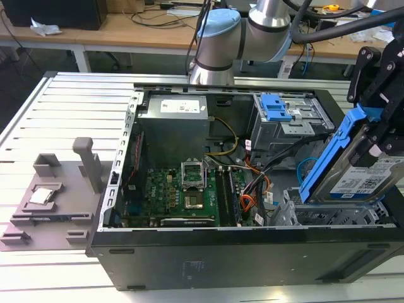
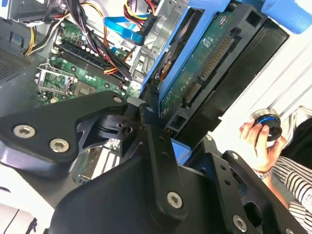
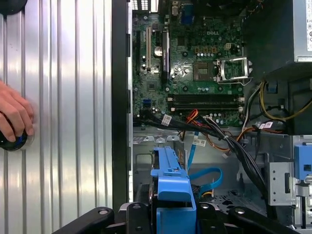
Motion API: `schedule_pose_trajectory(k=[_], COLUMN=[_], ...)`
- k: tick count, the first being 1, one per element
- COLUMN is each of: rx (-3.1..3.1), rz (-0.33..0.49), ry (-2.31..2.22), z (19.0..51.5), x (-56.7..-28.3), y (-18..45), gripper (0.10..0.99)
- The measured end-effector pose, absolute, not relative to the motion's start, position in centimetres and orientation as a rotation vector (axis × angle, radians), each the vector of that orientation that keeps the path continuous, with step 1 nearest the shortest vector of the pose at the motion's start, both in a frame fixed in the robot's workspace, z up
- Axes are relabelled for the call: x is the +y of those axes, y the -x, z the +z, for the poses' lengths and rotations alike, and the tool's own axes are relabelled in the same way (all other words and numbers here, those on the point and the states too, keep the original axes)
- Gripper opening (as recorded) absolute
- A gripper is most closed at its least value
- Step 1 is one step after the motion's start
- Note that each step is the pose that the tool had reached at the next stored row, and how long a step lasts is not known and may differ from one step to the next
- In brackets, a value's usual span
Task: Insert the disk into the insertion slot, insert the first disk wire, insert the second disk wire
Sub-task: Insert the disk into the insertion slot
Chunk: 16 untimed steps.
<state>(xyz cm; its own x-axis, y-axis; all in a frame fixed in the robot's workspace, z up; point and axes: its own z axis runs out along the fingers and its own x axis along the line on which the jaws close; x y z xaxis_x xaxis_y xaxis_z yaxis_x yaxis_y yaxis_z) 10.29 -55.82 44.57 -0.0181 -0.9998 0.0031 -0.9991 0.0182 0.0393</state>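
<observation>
In the exterior view my gripper (image 1: pixel 376 134) is shut on the disk (image 1: pixel 356 180), a silver drive in a bright blue carrier. The disk hangs tilted, its lower edge just above the insertion slot (image 1: pixel 319 218), the silver perforated cage at the case's near right corner. In both wrist views the black fingers (image 3: pixel 210 214) flank the blue carrier (image 3: pixel 170 183), and in the second the drive's green circuit side (image 2: pixel 207 61) shows. The orange-red first disk wire (image 1: pixel 248 203) lies loose beside the cage. The light blue second disk wire (image 1: pixel 305 168) loops near it (image 3: pixel 207 176).
The open computer case (image 1: pixel 189 252) lies on a slatted metal table (image 1: pixel 76 107). A grey bay with a blue latch (image 1: pixel 278 107) sits behind the cage. A grey fixture (image 1: pixel 53 196) stands at the exterior view's left. A person's hand (image 3: pixel 13 117) rests on a knob on the table.
</observation>
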Motion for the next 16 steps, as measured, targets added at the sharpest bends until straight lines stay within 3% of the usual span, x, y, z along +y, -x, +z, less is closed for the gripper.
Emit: schedule_pose_trajectory(k=[16], rx=[-2.220], rz=[-0.040], ry=[-2.180], z=[42.5], x=[-54.6], y=[-10.0], gripper=[0.365])
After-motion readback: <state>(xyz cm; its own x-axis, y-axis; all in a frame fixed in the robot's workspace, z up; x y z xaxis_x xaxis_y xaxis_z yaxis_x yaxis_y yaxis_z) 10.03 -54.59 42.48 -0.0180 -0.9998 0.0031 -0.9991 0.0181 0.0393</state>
